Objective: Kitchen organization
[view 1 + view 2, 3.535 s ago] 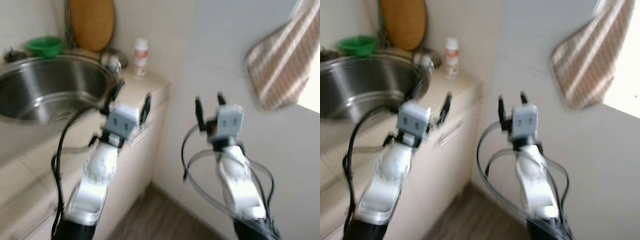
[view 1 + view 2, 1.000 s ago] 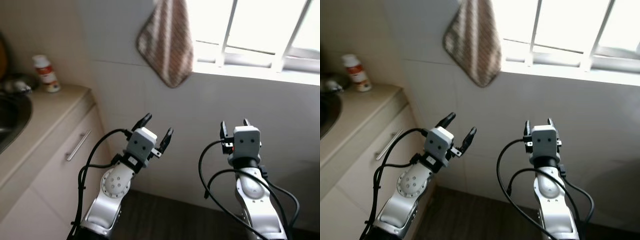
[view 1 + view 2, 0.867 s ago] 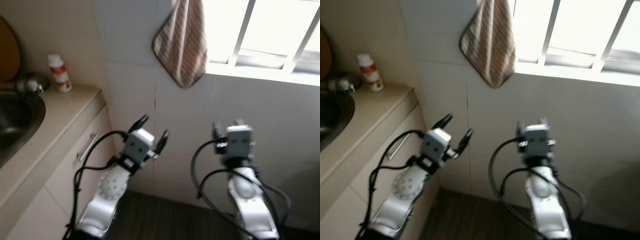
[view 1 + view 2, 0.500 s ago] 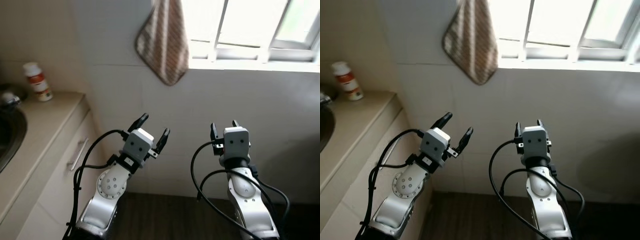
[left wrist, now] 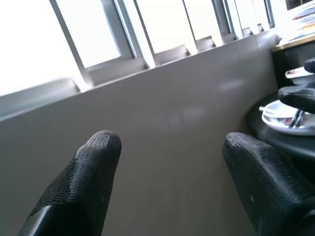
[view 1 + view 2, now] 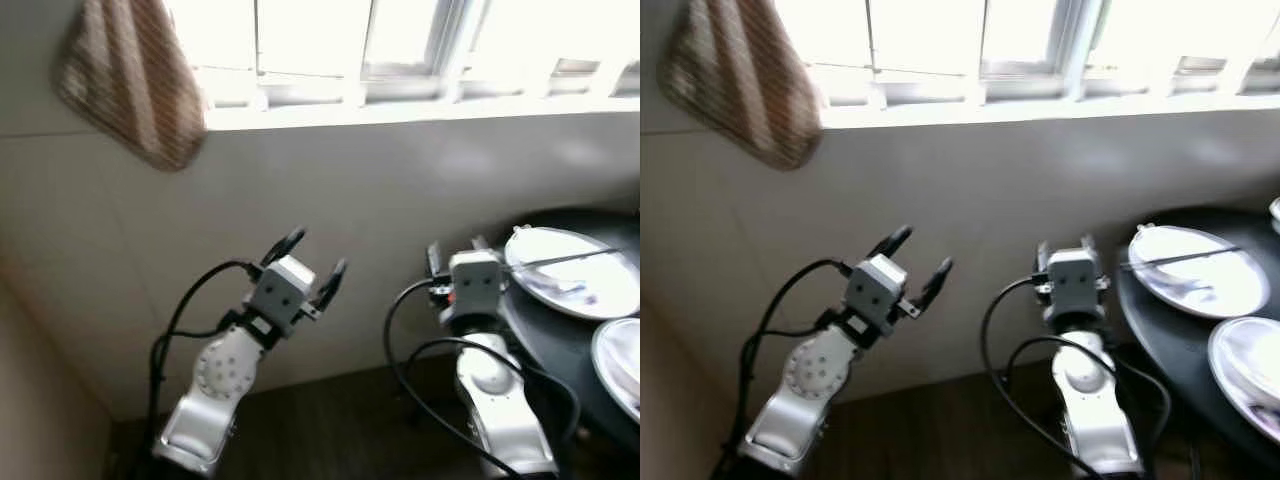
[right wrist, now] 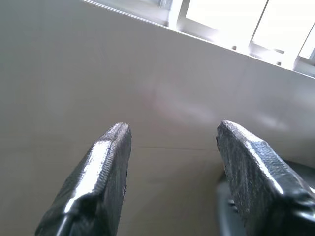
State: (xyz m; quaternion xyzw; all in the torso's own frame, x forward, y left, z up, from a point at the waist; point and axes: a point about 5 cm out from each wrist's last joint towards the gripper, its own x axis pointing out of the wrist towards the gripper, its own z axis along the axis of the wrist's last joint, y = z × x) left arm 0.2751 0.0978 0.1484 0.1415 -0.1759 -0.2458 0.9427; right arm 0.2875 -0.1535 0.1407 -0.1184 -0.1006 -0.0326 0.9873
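Note:
My left gripper (image 6: 312,254) is held up in front of the white tiled wall, open and empty. My right gripper (image 6: 455,246) is raised beside it, also open with nothing between its fingers, just left of a round black table (image 6: 560,335). On that table lies a white plate (image 6: 575,275) with chopsticks (image 6: 560,259) across it. A second white plate (image 6: 622,362) sits nearer, cut by the picture's edge. In the left wrist view the open fingers (image 5: 93,167) frame the wall; the plate with chopsticks (image 5: 290,123) and a small bowl (image 5: 300,74) are off to the right.
A brown striped towel (image 6: 130,80) hangs on the wall at the upper left. A bright window (image 6: 400,40) with a white sill runs along the top. Dark wood floor (image 6: 340,420) lies below the wall. The table's edge (image 7: 231,216) shows close to my right fingers.
The camera has swung to the right: the counter, cabinet and bottle have left the picture, the towel sits further left, and the black table with plates has come in. Both grippers have moved lower and turned.

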